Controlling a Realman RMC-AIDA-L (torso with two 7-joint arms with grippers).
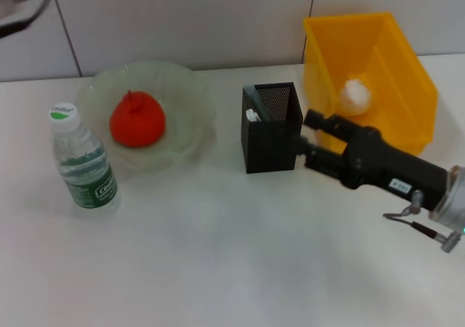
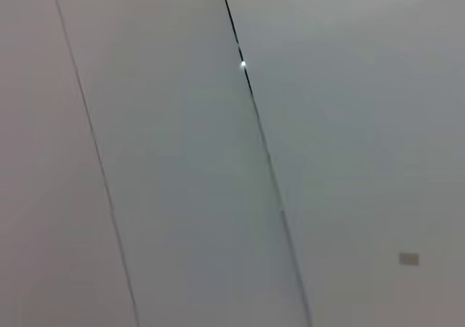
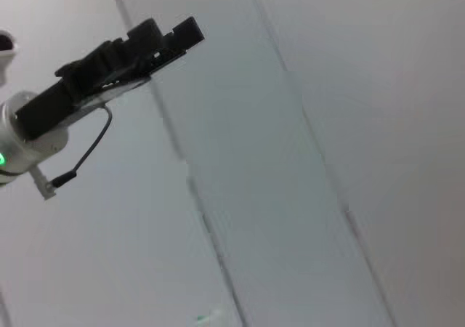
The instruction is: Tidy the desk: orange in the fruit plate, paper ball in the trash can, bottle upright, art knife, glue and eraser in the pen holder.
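Reaching in from the near right of the head view, the right gripper (image 1: 304, 136) lies low over the white table (image 1: 218, 261), its black body angled toward the far left and its tip just beside the right wall of the pen holder (image 1: 270, 142); its two fingers stand wide apart, one behind the other, with nothing between them that can be seen; nearest on the left side stands one bottle (image 1: 81, 160), upright on the table, white cap with a green mark on top and green label around its lower half; a step farther back and just to its right sits one fruit plate (image 1: 185, 102), pale green with a wavy rim, and one orange (image 1: 136, 121) rests inside it, stem nub up; at the middle, the single black mesh pen holder stands upright, well apart from the plate, and over its rim show a slim mint-green strip that looks like the art knife (image 1: 258, 100) and a small white piece below it that cannot be told; farther right and back, one yellow trash can (image 1: 396, 65) stands tilted with its open mouth showing, and one white paper ball (image 1: 355, 96) lies inside it; farthest of all, the left gripper (image 3: 156, 40) is raised against the tiled wall (image 2: 349, 123) in the right wrist view, and whether its fingers are parted cannot be told.
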